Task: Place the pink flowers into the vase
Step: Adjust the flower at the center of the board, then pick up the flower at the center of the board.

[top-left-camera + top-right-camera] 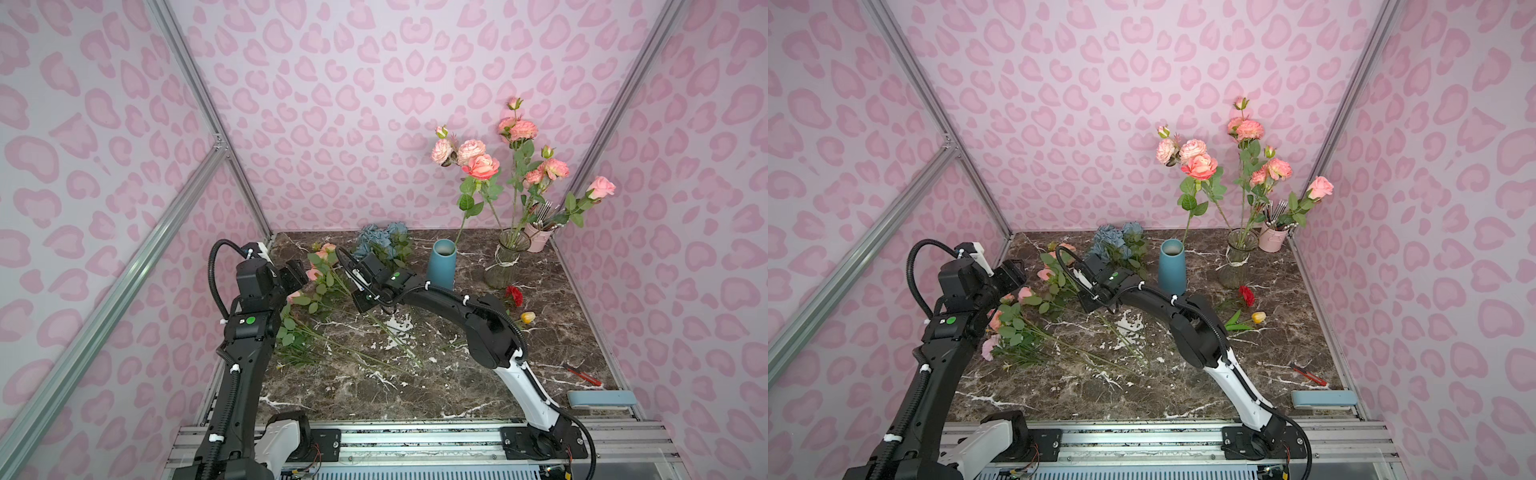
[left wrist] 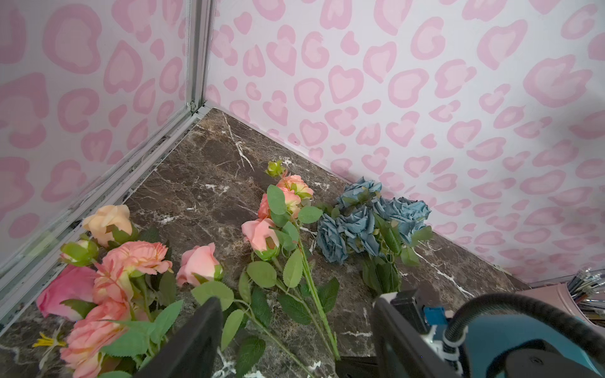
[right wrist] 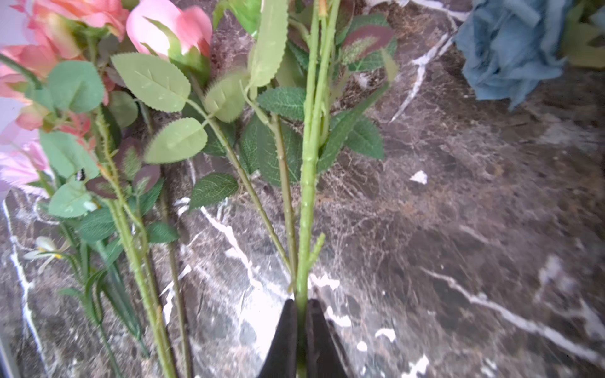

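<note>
Right claw (image 3: 301, 309) pinches one stem (image 3: 306, 196) of the pink flowers (image 3: 170, 29), stem running straight ahead from it; left claw (image 2: 294, 311) gapes open nearby.

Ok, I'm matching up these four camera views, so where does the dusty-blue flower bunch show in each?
Both top views: the blue bunch lies at the back of the table, right of the lying pink flowers.
Left wrist: blue bunch against the patterned wall, beside the pink flowers.
Right wrist: blue bunch cut off by the frame, across bare marble from the stem in the right tool.
Shared landmark: the pink flowers, in all four.
</note>
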`<state>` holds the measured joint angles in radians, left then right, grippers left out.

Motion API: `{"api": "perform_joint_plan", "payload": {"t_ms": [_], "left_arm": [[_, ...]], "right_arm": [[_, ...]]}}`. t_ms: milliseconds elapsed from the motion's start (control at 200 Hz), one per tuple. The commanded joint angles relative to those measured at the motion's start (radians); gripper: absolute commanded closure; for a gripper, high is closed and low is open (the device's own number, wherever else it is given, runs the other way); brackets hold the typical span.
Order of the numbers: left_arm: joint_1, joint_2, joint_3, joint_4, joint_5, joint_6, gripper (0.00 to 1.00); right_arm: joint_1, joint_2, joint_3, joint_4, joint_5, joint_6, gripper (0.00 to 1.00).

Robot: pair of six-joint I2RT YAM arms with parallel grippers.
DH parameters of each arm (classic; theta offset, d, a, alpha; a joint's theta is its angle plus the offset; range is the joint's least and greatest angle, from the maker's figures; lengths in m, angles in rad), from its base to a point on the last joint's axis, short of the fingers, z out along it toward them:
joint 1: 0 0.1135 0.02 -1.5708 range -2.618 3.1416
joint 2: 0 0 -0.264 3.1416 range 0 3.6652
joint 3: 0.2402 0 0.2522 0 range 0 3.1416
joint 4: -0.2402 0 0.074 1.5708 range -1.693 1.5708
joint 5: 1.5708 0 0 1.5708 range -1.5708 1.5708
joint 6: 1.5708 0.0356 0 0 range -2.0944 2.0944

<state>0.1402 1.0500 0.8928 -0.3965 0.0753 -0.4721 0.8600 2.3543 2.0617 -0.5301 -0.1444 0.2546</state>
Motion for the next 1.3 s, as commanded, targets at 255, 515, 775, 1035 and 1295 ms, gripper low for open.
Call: {"api": "perform_joint_plan", "payload": {"t_ms": [255, 515, 775, 1035, 1295], "left_arm": [[0.002, -0.007, -0.003, 0.036, 0.003, -0.002, 0.25], [0.002, -0.01, -0.005, 0.036, 0.001, 0.0, 0.25], [0.004, -0.003, -0.003, 0.036, 0.0, -0.001, 0.25], [0.009, 0.001, -0.003, 0.036, 0.007, -0.002, 0.25], [0.01, 0.001, -0.004, 0.038, 0.016, -0.002, 0.25]], "right_arm": [[0.013, -0.128, -0.229, 0.082, 0.015, 0.015, 0.76], [-0.015, -0.041, -0.091, 0.103, 0.008, 0.013, 0.71], [-0.023, 0.155, 0.195, -0.015, -0.013, -0.016, 0.7], [-0.026, 0.218, 0.259, -0.036, -0.035, -0.02, 0.71], [-0.027, 0.253, 0.265, -0.033, -0.042, -0.03, 0.74]]}}
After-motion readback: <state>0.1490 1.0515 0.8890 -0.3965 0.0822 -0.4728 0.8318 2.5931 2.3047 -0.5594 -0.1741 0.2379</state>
